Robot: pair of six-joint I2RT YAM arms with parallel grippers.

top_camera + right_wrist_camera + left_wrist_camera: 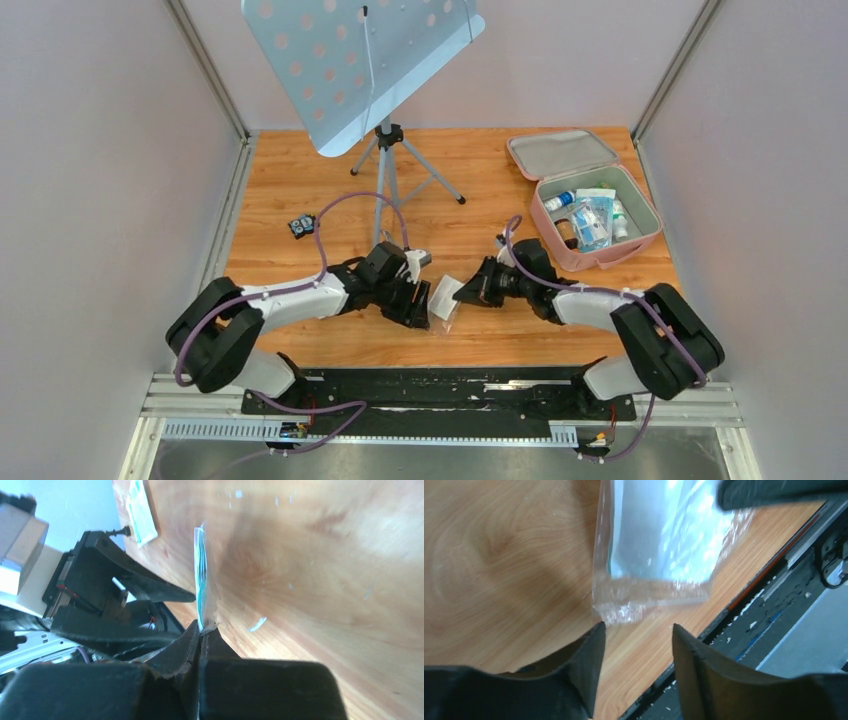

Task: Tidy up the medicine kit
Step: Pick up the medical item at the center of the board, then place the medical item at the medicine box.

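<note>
Right gripper (202,630) clenched on the thin edge of a clear packet (202,575), centre frame; left gripper (639,630) released, jaws apart just beside it; medicine kit (605,258) lies open, upper right; risk: so slight a pinch may let the packet slip in transit.

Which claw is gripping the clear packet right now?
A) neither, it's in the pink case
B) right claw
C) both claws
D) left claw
B: the right claw is pinched shut on an edge of the clear packet, while the left claw stands open, the packet beyond its fingertips.
</note>
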